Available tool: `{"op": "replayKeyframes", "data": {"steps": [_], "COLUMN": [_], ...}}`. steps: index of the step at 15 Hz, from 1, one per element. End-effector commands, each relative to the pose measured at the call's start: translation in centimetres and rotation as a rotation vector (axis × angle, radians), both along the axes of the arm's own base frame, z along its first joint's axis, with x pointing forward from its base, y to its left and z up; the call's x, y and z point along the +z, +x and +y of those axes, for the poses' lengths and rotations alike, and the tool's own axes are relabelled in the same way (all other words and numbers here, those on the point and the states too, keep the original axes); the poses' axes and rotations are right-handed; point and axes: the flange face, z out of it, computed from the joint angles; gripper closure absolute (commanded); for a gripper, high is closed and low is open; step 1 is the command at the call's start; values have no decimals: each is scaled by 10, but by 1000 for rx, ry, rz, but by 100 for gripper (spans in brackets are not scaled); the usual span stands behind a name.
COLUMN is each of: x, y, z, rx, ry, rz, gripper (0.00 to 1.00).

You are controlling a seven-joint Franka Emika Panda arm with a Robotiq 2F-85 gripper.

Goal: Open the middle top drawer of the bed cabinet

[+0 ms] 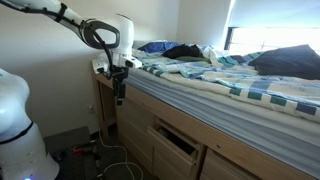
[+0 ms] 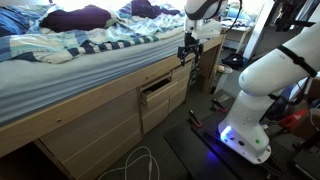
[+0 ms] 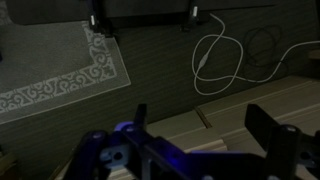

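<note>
The bed cabinet [image 1: 135, 125] is a long light-wood base under the striped bedding, seen in both exterior views [image 2: 90, 125]. The middle top drawer [image 1: 176, 141] stands slightly out from the front, with a dark gap above it; it also shows in an exterior view [image 2: 158, 90]. My gripper [image 1: 120, 96] hangs in front of the cabinet near its end, to one side of that drawer and apart from it [image 2: 187, 56]. In the wrist view the gripper [image 3: 200, 118] is open and empty, fingers spread over light-wood panels [image 3: 235, 105].
A white cable [image 3: 215, 55] loops on the dark floor beside the cabinet [image 1: 115, 160]. A patterned rug [image 3: 60, 70] lies on the floor. The white robot base [image 2: 255, 110] stands close to the cabinet. Blue-and-white bedding [image 1: 230, 80] overhangs the top edge.
</note>
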Motion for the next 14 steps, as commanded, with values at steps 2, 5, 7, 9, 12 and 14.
{"op": "replayKeyframes", "data": {"steps": [2,5,7,9,12,14], "x": [-37,-64,-82,-101,-127,-141], "y": [18,28,34,37,37,40], "z": [16,27,33,39,44,48], "rx": [-170,-216,-236,-260,-369,-453], "ry": [82,110,94,58,-7,-43], "rz": [66,53,51,62,72,80], "gripper": [0,0,0,0,0,0]}}
